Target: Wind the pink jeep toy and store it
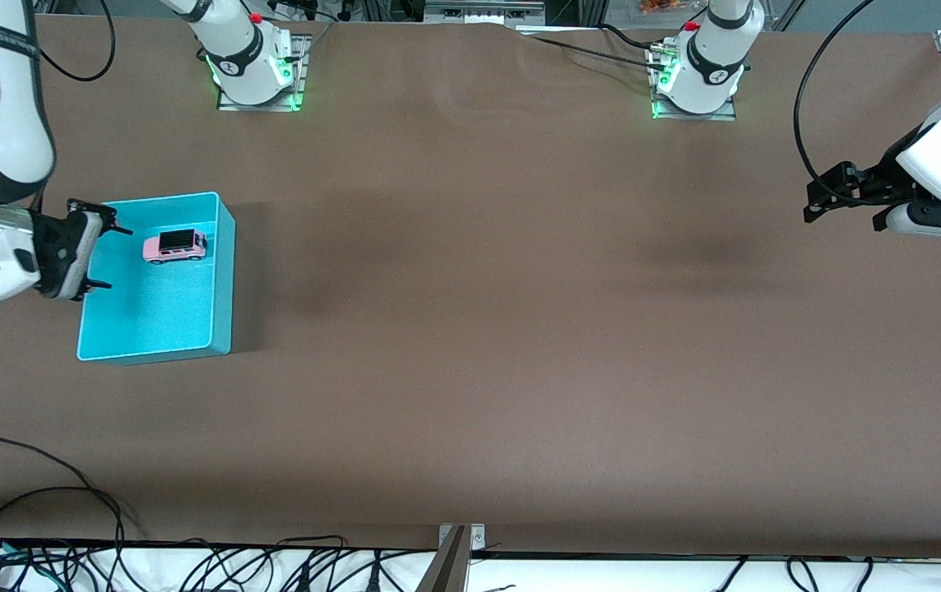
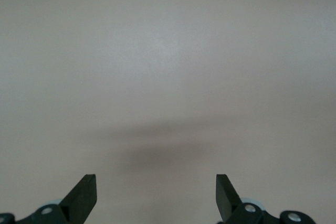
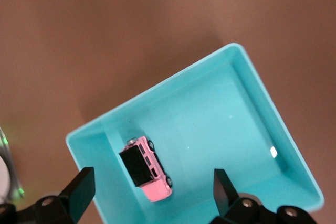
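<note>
With the pink jeep toy (image 1: 175,245) already lying in the turquoise bin (image 1: 224,271), storing looked done: the right gripper (image 1: 97,256), spread and empty, hung over the bin's rim and needed only to lift away, while the left gripper (image 1: 822,201) waited, spread, over bare table

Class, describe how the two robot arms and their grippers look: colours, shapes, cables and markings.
Both arms have rounded white shells with dark grey joint bands. The bases glow green, each with a red button and black cables. The left gripper and right gripper have black, wedge-shaped fingers.
</note>
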